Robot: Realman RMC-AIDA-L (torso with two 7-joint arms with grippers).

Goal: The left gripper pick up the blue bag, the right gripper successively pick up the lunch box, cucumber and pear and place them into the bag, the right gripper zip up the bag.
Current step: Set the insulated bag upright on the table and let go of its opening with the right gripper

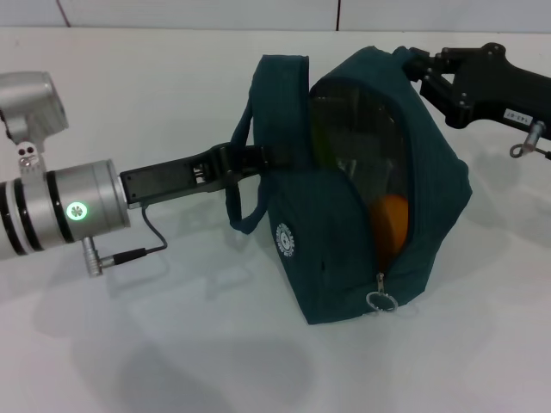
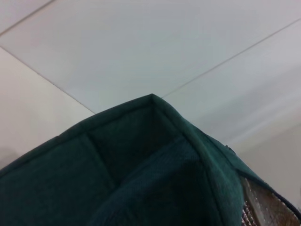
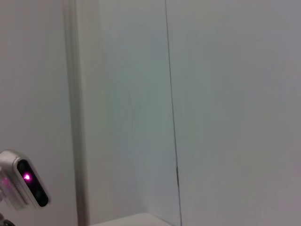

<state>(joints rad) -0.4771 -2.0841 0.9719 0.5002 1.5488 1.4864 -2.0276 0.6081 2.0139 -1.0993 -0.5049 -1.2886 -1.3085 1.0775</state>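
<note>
Head view: pear (image 1: 393,222) half-hidden inside blue bag (image 1: 370,189)

A robot test room

You see a plain white table (image 1: 172,344) and bare white wall panels (image 3: 225,94).

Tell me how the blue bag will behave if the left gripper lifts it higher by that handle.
The blue bag is soft fabric, so it would likely sag and swing under the left gripper. With the pear inside and the mouth open, it may tilt toward the zip pull. The right gripper at its top corner probably steadies it.
</note>
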